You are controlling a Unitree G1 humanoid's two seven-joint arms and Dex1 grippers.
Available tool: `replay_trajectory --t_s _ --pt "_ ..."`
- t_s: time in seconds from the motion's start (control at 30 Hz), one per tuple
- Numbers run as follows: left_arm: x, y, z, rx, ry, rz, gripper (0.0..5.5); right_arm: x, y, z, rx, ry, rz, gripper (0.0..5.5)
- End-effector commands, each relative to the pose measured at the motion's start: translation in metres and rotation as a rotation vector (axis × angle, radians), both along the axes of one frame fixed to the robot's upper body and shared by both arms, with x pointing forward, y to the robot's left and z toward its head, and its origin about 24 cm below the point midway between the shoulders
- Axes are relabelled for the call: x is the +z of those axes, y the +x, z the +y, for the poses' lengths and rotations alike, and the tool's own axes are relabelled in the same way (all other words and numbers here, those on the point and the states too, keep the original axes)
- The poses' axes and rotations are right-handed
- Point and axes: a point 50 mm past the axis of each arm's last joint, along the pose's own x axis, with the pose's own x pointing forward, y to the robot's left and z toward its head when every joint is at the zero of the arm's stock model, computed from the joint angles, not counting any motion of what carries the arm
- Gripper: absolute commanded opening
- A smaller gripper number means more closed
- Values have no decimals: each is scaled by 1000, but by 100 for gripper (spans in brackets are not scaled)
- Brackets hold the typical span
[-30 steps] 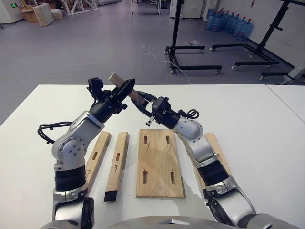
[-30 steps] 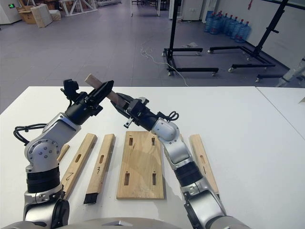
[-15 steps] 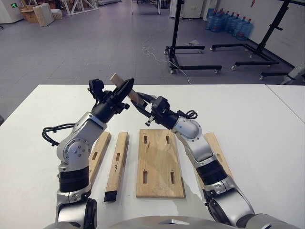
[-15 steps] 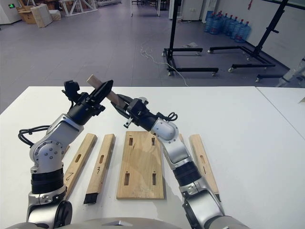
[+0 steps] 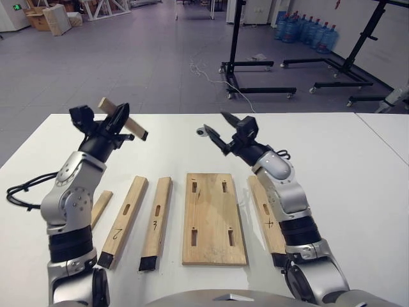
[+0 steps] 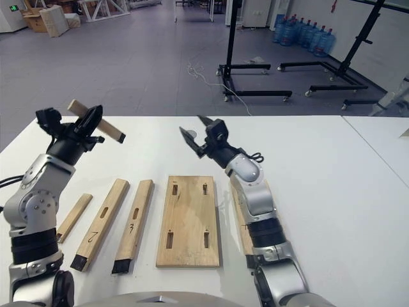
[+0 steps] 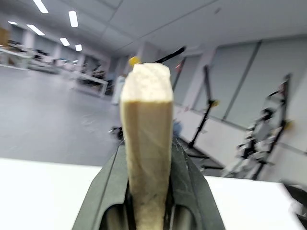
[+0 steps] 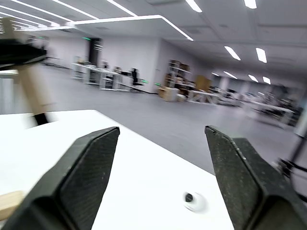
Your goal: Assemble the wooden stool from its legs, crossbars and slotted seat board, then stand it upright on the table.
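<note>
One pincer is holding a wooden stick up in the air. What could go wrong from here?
The stick hangs tilted in the left pincer, high above the table. If the grip slips, it might fall and bounce off the edge. The right pincer is open and empty, with its arm above a leg lying beside the board. Coming down, it might knock that leg askew.

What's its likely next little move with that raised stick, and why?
Probably lower the wooden piece held in the left fingers toward the legs on the left. The piece hangs in the air, the board's four slots are all empty, and the right fingers are open, holding nothing.
</note>
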Motion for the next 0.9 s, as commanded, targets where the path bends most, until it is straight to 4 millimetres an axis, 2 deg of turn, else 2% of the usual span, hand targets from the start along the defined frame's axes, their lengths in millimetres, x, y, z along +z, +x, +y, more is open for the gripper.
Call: replay_trajectory --t_s 0.03,0.2,0.3,0.43,0.6,0.73,0.9 --pt "-10 -21 -6 28 103 56 39 2 2 -12 -120 21 28 324" --pt "-14 -59 -17 71 196 65 39 -5 -8 -20 -181 29 74 324" --pt "-20 -76 -15 112 220 99 39 -5 -11 -22 -200 34 86 324" --pt "-19 -86 -16 82 245 94 39 -7 -15 -28 -238 45 103 324" --pt "-31 -105 -15 48 269 154 39 -10 -19 -30 -265 40 123 324" --pt "-45 -108 -11 58 287 204 39 -10 -18 -27 -262 37 124 324" --pt "-53 -110 0 79 318 228 39 -12 -19 -26 -255 26 130 324"
